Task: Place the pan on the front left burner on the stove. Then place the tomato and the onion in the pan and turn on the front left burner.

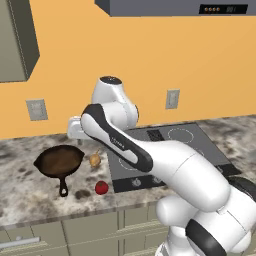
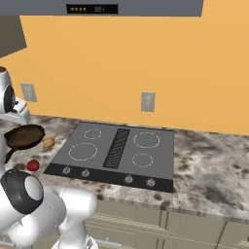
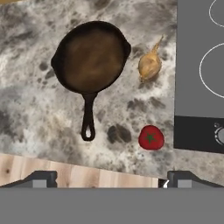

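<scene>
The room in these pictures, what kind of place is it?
A home kitchen, most likely, and a rendered one. A black glass stove is set into a marble-patterned counter with cabinets below, and a pan, an onion and a tomato lie beside it.

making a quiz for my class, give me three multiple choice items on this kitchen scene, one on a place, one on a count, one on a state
1. Where does the round dark cast-iron pan sit?
A. on the marbled countertop
B. on the flat black glass stove
C. in the gripper

2. How many small grey knobs line the stove's front?
A. two
B. four
C. six

3. How is the gripper?
A. shut on the small glossy red tomato
B. shut on the tan-yellow onion
C. open

A: the pan lies on stone, left of the stove.
B: four show in the right base view.
C: fingers apart, holding nothing.
</scene>
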Robot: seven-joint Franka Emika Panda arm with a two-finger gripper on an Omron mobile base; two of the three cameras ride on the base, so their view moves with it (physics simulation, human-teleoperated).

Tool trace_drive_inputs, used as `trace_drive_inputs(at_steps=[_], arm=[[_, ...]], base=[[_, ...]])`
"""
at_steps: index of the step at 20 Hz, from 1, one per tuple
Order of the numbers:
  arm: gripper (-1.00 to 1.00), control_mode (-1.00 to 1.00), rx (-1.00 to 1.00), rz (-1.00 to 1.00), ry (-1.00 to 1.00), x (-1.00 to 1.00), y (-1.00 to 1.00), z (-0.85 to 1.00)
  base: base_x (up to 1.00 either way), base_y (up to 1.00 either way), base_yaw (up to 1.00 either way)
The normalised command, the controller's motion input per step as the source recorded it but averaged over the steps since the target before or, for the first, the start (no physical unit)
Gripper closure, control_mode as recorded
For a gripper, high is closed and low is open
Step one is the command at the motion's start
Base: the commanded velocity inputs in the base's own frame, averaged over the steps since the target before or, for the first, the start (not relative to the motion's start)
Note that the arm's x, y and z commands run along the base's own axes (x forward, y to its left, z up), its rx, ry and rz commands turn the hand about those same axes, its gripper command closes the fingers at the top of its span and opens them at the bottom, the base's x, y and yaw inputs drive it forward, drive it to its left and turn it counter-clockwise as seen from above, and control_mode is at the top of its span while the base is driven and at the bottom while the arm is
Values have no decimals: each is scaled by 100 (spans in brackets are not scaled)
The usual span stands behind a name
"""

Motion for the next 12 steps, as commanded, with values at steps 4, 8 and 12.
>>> trace_drive_inputs(at_steps=[4,8,12], arm=[[-100,-100,0,0,0,0,48,-6],[-100,-100,-1,0,0,0,39,-2],[-100,-100,-1,0,1,11,31,0]], base=[[0,0,0],[0,0,0],[0,0,0]])
